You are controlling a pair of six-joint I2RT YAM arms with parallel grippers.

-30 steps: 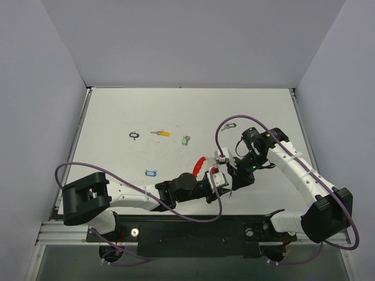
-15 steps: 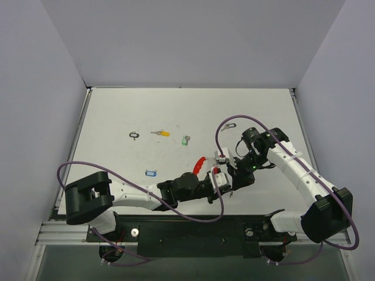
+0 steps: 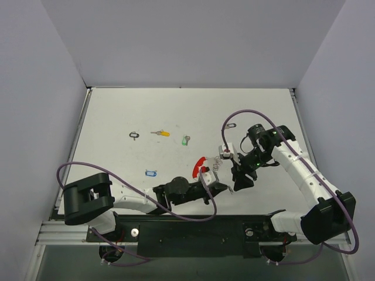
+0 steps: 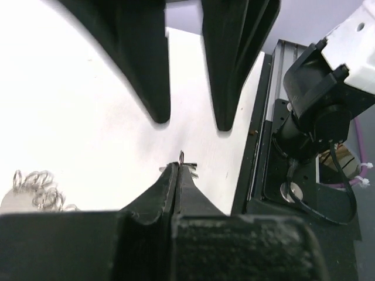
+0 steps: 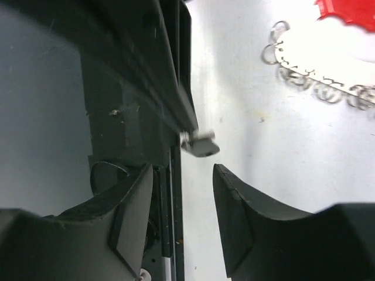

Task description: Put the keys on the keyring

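Note:
My left gripper (image 4: 177, 167) is shut on a tiny silver key (image 4: 182, 158), whose tip pokes out past the fingertips. The right wrist view shows the same key (image 5: 200, 144) jutting out just ahead of my right gripper (image 5: 183, 171), which is open and holds nothing. From above, the two grippers face each other near the table's front, the left (image 3: 221, 187) and the right (image 3: 239, 182). The keyring lies just behind them: a red band (image 3: 199, 165) with a silver chain (image 3: 215, 167). Its chain (image 5: 313, 82) lies on the table apart from both grippers.
Loose keys lie on the left half of the table: black tag (image 3: 134, 135), yellow tag (image 3: 160, 133), green tag (image 3: 186, 140), blue tag (image 3: 151, 173). Another small black loop (image 3: 229, 125) sits by the right arm's purple cable. The table's front rail (image 4: 258, 146) is close by.
The left gripper has closed on the small key. The right gripper has let go, opened and risen a little. The left arm shifted slightly left.

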